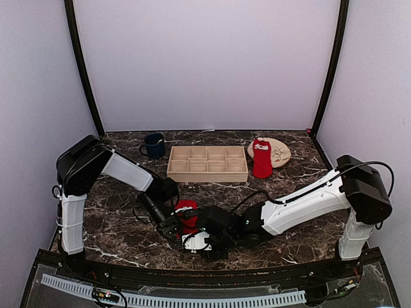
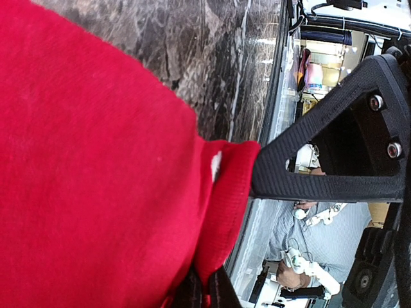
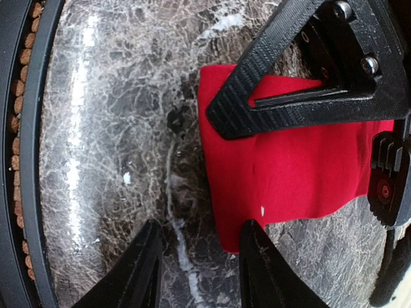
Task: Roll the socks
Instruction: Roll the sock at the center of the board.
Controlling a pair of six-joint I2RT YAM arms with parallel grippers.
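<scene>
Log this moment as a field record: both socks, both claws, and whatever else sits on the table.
near sock: red, on the marble table, between both claws
far sock: red with white print, upper end on the tan plate, no claw near it
left claw: shut on the near sock's fabric
right claw: open, one finger at the near sock's edge, the other over bare marble
wooden tray: divided, compartments empty
mug: dark blue, left of the tray

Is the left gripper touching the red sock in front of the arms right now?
Touching. The left wrist view shows a fold of the sock pinched between the closed fingertips of the left gripper at the frame's bottom edge.
</scene>
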